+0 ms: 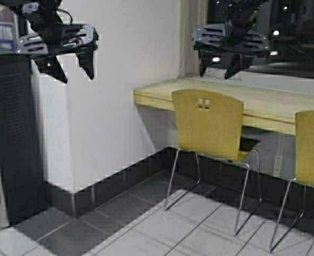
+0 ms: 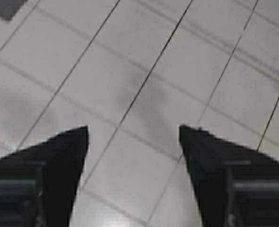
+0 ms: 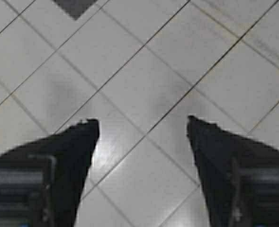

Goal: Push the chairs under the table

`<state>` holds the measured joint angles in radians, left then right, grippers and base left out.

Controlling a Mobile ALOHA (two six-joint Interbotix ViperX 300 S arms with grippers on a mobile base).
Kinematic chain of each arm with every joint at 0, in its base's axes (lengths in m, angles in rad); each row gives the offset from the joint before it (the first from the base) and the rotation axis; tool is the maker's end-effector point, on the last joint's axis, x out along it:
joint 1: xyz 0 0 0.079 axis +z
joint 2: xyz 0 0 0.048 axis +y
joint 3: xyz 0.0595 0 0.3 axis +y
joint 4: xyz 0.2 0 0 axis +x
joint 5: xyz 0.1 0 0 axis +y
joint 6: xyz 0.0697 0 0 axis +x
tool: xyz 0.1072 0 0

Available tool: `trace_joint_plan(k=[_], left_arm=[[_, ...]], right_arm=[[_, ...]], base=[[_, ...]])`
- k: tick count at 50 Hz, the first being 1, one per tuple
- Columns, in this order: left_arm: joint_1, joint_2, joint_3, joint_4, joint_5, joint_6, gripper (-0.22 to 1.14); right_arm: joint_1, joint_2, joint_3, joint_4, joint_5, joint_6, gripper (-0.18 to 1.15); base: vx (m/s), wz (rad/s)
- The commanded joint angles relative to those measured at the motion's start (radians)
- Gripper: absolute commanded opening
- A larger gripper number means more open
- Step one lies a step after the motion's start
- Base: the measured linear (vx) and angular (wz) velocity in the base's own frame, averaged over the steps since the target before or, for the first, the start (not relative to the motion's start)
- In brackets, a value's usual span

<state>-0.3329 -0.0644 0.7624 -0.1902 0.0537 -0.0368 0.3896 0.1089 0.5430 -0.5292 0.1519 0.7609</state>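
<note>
Chairs pulled out, grippers raised and empty.

Left gripper [image 1: 71, 64] upper left, right gripper [image 1: 220, 66] upper centre, both spread wide. Near plywood chair [image 1: 209, 125] mid-frame, second chair [image 1: 311, 146] at right edge, both before the table [image 1: 162, 96]. Best pressed squarely on the backrest, straight in.

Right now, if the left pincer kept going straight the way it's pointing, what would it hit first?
The left pincer points down with its fingers apart and nothing between them. Its wrist view shows only pale floor tiles ahead, so it would likely meet the floor first. How far below is unclear.
</note>
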Motion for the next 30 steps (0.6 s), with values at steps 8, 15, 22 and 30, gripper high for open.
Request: trace_joint_plan(k=[8,15,22,30], left_arm=[[-0.006,-0.005,-0.015,-0.002,0.006,0.000,0.92],[-0.008,0.012,-0.017,-0.002,0.009,-0.005,0.92],[-0.014,0.023,-0.028,-0.003,0.020,-0.008,0.92],[-0.014,0.017,-0.032,-0.006,0.023,-0.008,0.92]], right_arm=[[-0.008,0.003,-0.005,-0.031,0.025,0.000,0.91],[-0.005,0.002,0.003,-0.040,0.034,-0.002,0.91],[-0.005,0.002,0.012,-0.049,0.040,0.000,0.91],[-0.005,0.005,0.003,-0.049,0.040,0.002,0.91]], base=[[-0.37,0.00],[-0.33,-0.09],[-0.33,-0.06],[-0.34,-0.09]])
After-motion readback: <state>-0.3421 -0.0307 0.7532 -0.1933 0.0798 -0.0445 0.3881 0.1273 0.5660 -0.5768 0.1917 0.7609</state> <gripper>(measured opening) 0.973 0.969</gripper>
